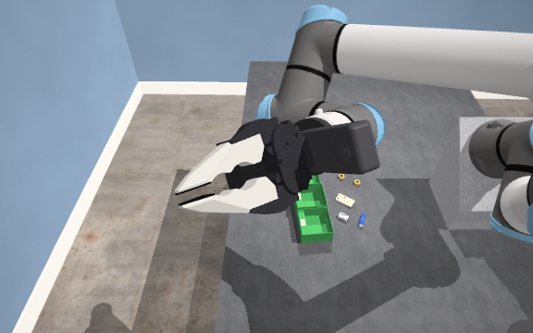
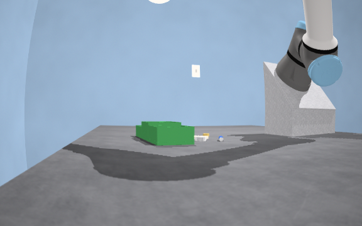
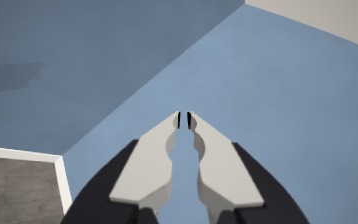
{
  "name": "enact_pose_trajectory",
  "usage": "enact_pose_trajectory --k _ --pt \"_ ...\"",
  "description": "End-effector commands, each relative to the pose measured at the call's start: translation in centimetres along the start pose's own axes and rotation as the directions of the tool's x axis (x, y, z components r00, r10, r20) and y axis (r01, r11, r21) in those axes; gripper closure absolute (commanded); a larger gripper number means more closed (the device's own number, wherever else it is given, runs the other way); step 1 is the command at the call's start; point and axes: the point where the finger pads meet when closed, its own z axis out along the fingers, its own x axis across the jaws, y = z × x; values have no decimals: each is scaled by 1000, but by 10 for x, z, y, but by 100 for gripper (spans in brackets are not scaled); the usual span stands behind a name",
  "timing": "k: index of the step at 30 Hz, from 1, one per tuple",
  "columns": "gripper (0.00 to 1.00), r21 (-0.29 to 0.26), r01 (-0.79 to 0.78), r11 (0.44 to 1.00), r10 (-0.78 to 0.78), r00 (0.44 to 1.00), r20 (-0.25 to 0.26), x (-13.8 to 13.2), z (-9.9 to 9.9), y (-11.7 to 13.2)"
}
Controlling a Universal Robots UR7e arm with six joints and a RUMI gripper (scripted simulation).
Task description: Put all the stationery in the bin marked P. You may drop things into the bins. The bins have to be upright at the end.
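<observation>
White tapered jaws pinched nearly together, empty; green boxy bins [image 1: 315,222].

Single six-joint arm, grey and white tube links with light-blue joint caps [image 1: 433,55]: upper link runs across the top view from the right edge, bending at a grey elbow down into the wrist. Shoulder section with blue-capped joint [image 2: 325,70] shows at upper right of the exterior view. Black two-jaw gripper with white tapered fingers [image 1: 193,194]: raised high, close under the top camera, pointing left. White fingers drawn nearly together, a thin slit between the black-padded tips, nothing between them. Dark box-shaped wrist housing [image 1: 345,145] behind the gripper.
</observation>
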Motion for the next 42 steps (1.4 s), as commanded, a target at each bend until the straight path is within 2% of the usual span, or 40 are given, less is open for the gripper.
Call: enact_pose_trajectory --k 1,5,10,11,14,16,28,31,33,34,42 --pt "96 3 2 1000 -2 1000 -4 -23 -14 18" --pt "96 3 2 1000 -2 1000 -4 -48 -26 37" --pt "96 -38 -13 999 13 1000 -15 -74 -36 73" --pt "96 3 1 1000 -1 1000 -4 -85 -44 66" --pt "96 3 1 1000 -1 1000 -4 -104 -53 80" --pt "96 3 1 1000 -1 1000 -4 -104 -53 80" --pt "96 3 1 1000 -1 1000 -4 -174 -87 132" --pt "96 -20 1 1000 -1 1000 -6 -190 -95 144" --pt "96 -20 1 1000 -1 1000 -6 -190 -95 144" --pt "96 -42 0 999 0 1000 -7 -202 -102 156" --pt "96 -96 -1 995 0 1000 -8 -244 -122 185"
